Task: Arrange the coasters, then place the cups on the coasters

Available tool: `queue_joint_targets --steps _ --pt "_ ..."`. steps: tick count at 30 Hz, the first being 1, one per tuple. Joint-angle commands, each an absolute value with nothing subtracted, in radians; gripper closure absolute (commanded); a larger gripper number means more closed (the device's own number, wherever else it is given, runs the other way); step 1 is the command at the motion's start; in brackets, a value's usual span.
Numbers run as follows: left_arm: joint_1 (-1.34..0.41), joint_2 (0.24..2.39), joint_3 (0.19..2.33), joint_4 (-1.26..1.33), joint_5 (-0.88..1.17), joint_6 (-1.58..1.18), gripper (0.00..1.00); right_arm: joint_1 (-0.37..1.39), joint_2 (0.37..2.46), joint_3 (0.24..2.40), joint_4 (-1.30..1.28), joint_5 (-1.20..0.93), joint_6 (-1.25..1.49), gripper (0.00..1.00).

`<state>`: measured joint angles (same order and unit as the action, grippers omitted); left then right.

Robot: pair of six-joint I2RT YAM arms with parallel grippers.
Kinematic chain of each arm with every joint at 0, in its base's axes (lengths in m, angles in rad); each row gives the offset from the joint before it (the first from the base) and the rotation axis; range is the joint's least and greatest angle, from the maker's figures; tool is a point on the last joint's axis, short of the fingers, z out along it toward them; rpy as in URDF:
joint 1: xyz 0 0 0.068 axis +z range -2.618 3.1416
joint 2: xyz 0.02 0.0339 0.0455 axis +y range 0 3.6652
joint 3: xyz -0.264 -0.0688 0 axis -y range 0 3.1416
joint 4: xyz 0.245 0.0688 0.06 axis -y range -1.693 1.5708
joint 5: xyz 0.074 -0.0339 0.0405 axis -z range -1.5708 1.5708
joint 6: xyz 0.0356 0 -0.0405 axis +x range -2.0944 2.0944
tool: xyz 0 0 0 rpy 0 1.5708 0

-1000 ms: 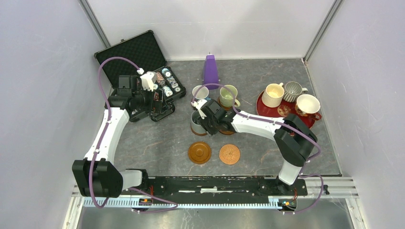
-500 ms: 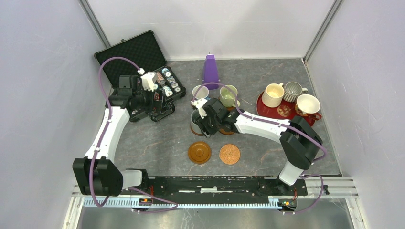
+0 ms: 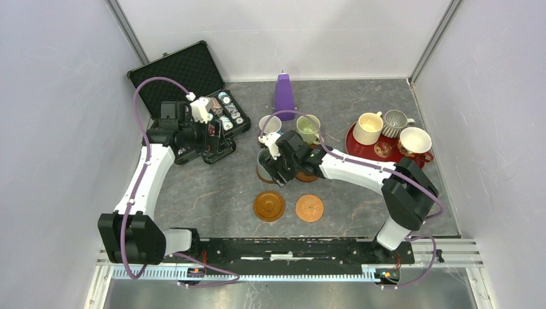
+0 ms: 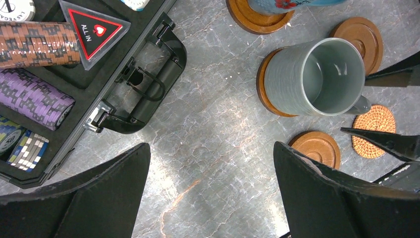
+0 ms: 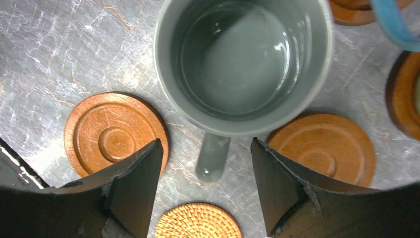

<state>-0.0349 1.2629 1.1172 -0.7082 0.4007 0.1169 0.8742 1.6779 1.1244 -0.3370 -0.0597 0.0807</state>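
right claw (image 5: 205,148) widened | grey-teal mug (image 5: 242,59) handle (image 5: 212,158) between jaws, seemingly untouched

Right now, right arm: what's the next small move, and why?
Probably lift the right gripper straight up. Its jaws stand open on either side of the handle of the grey-teal mug, not gripping it, and the mug sits on a coaster. A vertical retreat looks least likely to knock the handle.

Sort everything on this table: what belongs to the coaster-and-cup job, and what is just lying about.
Job: glossy coasters, woven coaster, grey-teal mug, blue mug, green mug, cream mug, ribbed mug, red mug.
Lying about: purple cone, poker chip case, red tray.
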Motion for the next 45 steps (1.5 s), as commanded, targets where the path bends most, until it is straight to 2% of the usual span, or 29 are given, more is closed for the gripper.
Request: queue_joint_targets --steps 1,12,23,28,37,45 --pt "-0.032 1.260 1.137 -0.698 0.442 0.117 0.00 0.839 1.597 1.125 -0.372 -0.046 -0.011 0.27" --pt "-0.032 1.252 1.137 -0.699 0.445 0.118 0.00 0.772 1.559 1.103 -0.379 -0.108 -0.056 0.28" --pt "-0.032 1.247 1.135 -0.707 0.474 0.141 0.00 0.713 1.437 1.113 -0.423 -0.324 -0.254 0.24" --pt "-0.032 1.227 1.130 -0.710 0.480 0.162 0.00 0.546 1.352 1.103 -0.483 -0.440 -0.326 0.19" --pt "-0.032 1.217 1.109 -0.677 0.492 0.148 0.00 0.220 1.207 1.122 -0.689 -0.481 -0.546 0.14" --pt "-0.032 1.200 1.111 -0.698 0.490 0.170 0.00 -0.194 1.274 1.224 -0.933 -0.559 -0.815 0.13"
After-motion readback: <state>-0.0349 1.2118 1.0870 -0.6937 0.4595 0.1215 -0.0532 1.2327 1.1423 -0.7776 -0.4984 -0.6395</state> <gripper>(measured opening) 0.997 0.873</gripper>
